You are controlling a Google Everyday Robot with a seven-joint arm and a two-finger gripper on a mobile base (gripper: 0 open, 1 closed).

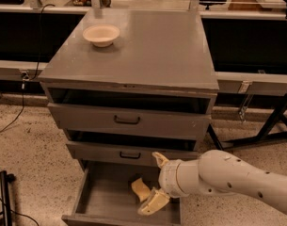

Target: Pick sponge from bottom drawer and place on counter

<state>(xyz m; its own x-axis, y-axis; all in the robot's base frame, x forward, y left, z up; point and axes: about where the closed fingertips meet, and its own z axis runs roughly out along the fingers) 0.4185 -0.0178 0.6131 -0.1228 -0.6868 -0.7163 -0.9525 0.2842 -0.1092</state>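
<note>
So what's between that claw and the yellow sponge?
Nothing, in the camera view: the open gripper hangs over the bottom drawer right beside the sponge, with only bare drawer floor near them.

Counter (152, 46) with bowl (101, 34), tool (155, 182) over bottom drawer (105, 192)

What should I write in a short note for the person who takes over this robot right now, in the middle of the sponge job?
Gripper: open, low over the right part of the open drawer, with one cream finger on each side of the sponge as the camera sees it. I cannot tell whether they touch it.
Small pale yellow-tan soft sponge: lies on the floor of the wide grey metal bottom drawer, right of the middle.
Flat smooth grey counter: a round cream bowl stands at its rear left.
Done: the drawer is open and the gripper is at the sponge.
Left: close on the sponge, lift it, and place it on the counter.
</note>
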